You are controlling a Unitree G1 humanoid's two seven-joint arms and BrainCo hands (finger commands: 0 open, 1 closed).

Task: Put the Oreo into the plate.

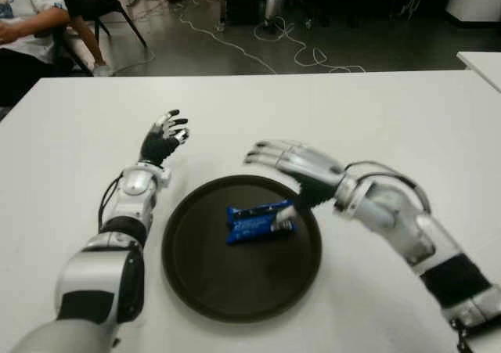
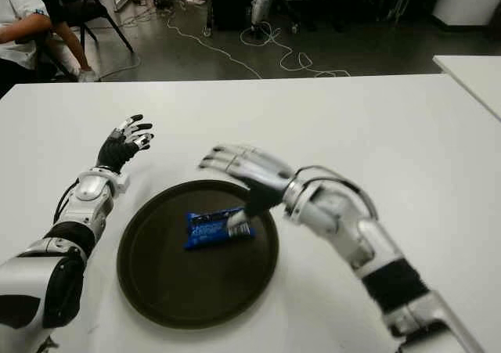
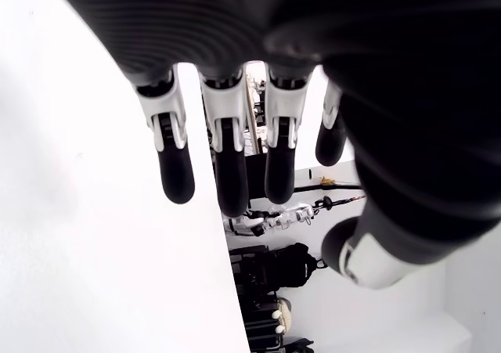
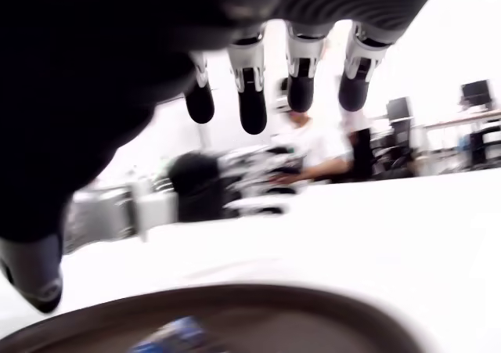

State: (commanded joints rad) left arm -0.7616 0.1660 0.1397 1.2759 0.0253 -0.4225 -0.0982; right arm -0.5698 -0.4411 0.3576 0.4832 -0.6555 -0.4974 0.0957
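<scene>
A blue Oreo pack (image 1: 254,222) lies flat inside the round dark plate (image 1: 200,279) on the white table (image 1: 376,118); its blurred blue edge (image 4: 168,339) shows in the right wrist view. My right hand (image 1: 283,171) hovers over the plate's far right part, fingers spread and holding nothing, its thumb tip close beside the pack's right end. My left hand (image 1: 164,138) shows to the left of the plate and beyond its rim, fingers relaxed and empty.
A seated person (image 1: 27,24) and a chair stand beyond the table's far left corner. Cables (image 1: 282,44) trail over the dark floor behind the table. Another white table's corner (image 1: 481,62) shows at the far right.
</scene>
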